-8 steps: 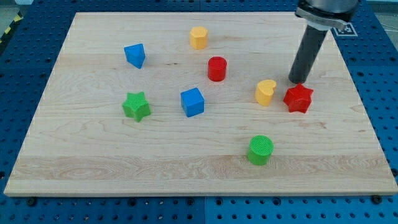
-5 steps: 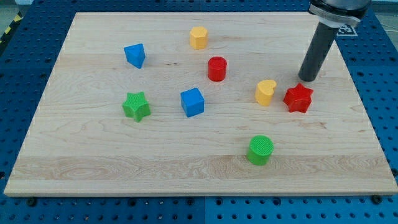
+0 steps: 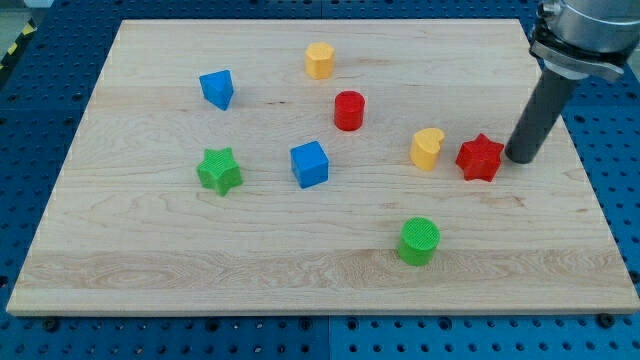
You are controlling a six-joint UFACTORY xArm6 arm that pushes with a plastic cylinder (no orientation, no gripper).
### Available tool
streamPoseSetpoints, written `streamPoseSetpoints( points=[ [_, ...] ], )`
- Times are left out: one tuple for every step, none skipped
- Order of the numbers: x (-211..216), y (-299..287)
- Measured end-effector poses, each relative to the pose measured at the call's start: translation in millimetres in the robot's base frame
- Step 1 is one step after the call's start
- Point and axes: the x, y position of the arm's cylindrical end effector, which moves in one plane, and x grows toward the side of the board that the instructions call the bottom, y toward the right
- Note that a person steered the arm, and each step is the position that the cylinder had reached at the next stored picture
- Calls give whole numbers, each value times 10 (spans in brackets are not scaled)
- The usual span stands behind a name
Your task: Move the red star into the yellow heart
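The red star [image 3: 480, 157] lies on the wooden board at the view's right. The yellow heart [image 3: 427, 148] stands just to its left, with a small gap between them. My tip [image 3: 520, 160] rests on the board close to the star's right side; I cannot tell whether it touches the star. The dark rod rises from the tip toward the view's upper right.
A red cylinder [image 3: 349, 110] and a yellow hexagonal block stand up and left of the heart. A blue cube [image 3: 310, 164], a green star [image 3: 219, 170] and a blue block [image 3: 217, 89] lie further left. A green cylinder [image 3: 419, 241] is below. The board's right edge [image 3: 580, 170] is near my tip.
My tip has moved from above the red star to its right side, going right and down. No block has moved.
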Motion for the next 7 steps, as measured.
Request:
streamPoseSetpoints(
  points=[
    [139,6],
    [181,-18],
    [184,-134],
    [184,-307],
    [184,-469],
    [184,-565],
    [202,-567]
  ],
)
